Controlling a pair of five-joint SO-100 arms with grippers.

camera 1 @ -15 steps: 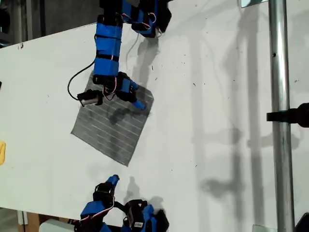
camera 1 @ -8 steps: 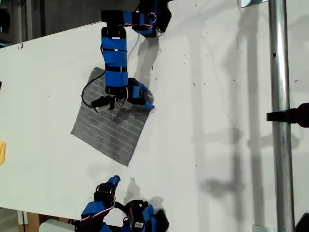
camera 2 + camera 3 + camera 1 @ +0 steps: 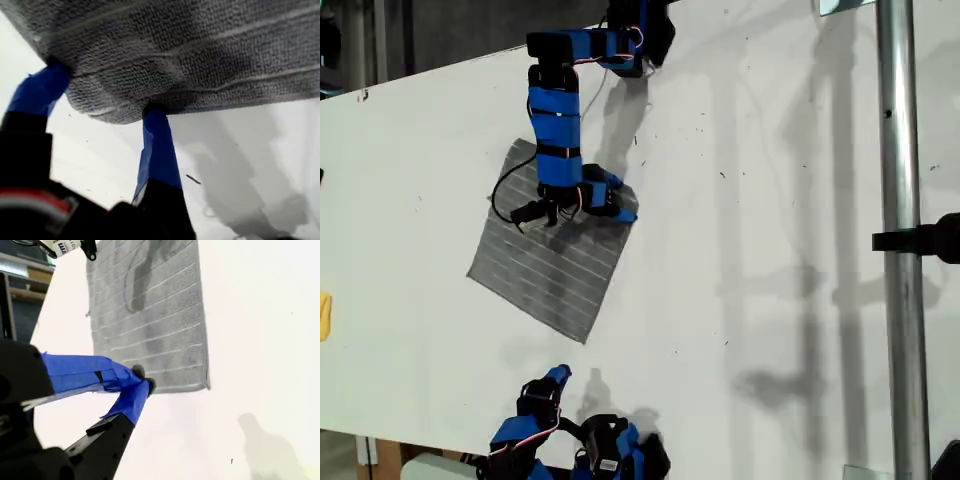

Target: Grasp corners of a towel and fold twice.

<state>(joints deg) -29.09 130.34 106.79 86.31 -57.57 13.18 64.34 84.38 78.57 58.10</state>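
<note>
The grey striped towel [image 3: 548,268] lies flat on the white table, turned like a diamond in the exterior view. My first gripper [image 3: 623,208] is down at the towel's corner on the exterior view's right. In the first wrist view its two blue fingers [image 3: 157,150] stand apart, with the bunched corner of the towel [image 3: 200,50] at their tips, so my first gripper [image 3: 102,92] is open. My second gripper [image 3: 556,377] waits near the table's front edge, short of the towel's nearest corner. My second gripper [image 3: 142,383] is shut and empty, with the towel [image 3: 150,315] beyond it.
A small yellow object [image 3: 324,316] lies at the exterior view's left edge. A metal pole [image 3: 900,200] with a black clamp [image 3: 925,240] stands at the exterior view's right. Bare white table [image 3: 770,250] spreads between the towel and the pole.
My first arm has swung toward the exterior view's right, from over the towel's upper part down to its right-hand corner. My second arm has barely moved.
</note>
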